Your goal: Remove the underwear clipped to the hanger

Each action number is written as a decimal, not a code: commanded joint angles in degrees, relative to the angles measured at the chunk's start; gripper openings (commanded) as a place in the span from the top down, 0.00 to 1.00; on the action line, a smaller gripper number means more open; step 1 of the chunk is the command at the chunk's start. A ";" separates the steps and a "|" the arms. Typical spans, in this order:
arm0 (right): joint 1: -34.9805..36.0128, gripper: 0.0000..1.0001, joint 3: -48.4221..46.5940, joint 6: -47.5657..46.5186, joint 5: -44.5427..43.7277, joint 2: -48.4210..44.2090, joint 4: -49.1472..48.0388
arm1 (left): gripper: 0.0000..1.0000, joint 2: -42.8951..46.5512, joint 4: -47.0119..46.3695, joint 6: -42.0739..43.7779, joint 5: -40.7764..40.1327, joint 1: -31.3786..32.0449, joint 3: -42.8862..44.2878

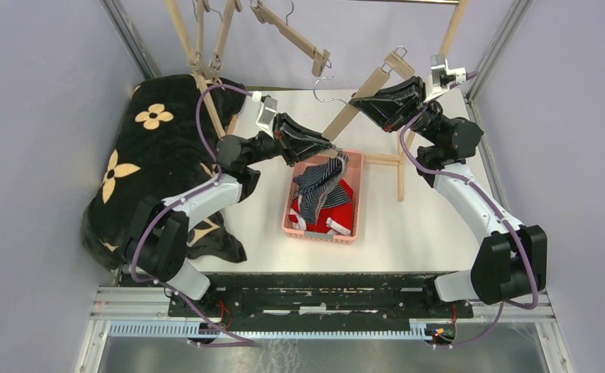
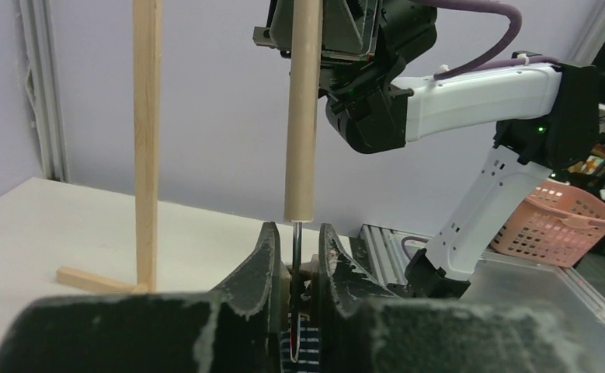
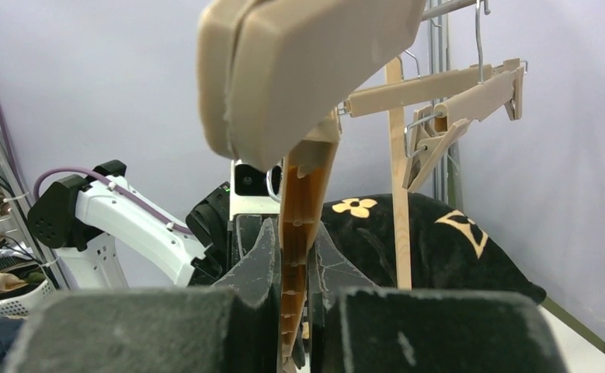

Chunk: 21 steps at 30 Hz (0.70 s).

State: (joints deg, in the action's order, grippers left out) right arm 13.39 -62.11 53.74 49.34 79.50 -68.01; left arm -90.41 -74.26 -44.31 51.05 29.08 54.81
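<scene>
Above the pink basket, the left gripper has its fingers almost closed, pinching the clip at the low end of the wooden hanger. The dark blue boxers hang from there toward 7 o'clock into the basket, over the red briefs. At 1 o'clock from it, the right gripper is closed on the hanger's upper part. The black blanket lies at 9 o'clock.
</scene>
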 commanded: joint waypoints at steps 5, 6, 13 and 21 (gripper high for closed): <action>0.13 0.99 -0.18 -1.08 -1.42 -2.18 -4.14 | 0.97 11.96 36.66 25.95 -6.92 2.38 5.73; 0.12 0.99 -0.15 -0.92 -1.44 -2.10 -4.34 | 0.89 12.56 39.82 27.56 -7.67 2.36 6.58; 0.23 0.99 -0.34 0.82 -0.68 -1.78 -5.64 | 0.05 14.83 43.80 31.31 -8.91 2.31 8.75; 0.35 0.99 0.09 0.98 1.20 -2.40 -4.43 | 0.01 14.68 42.25 32.07 -11.74 2.36 10.46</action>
State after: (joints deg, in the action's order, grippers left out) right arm 13.47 -61.98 54.35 49.12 78.72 -69.76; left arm -77.19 -31.22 -15.42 41.74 31.35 61.78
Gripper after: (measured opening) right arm 0.116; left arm 0.991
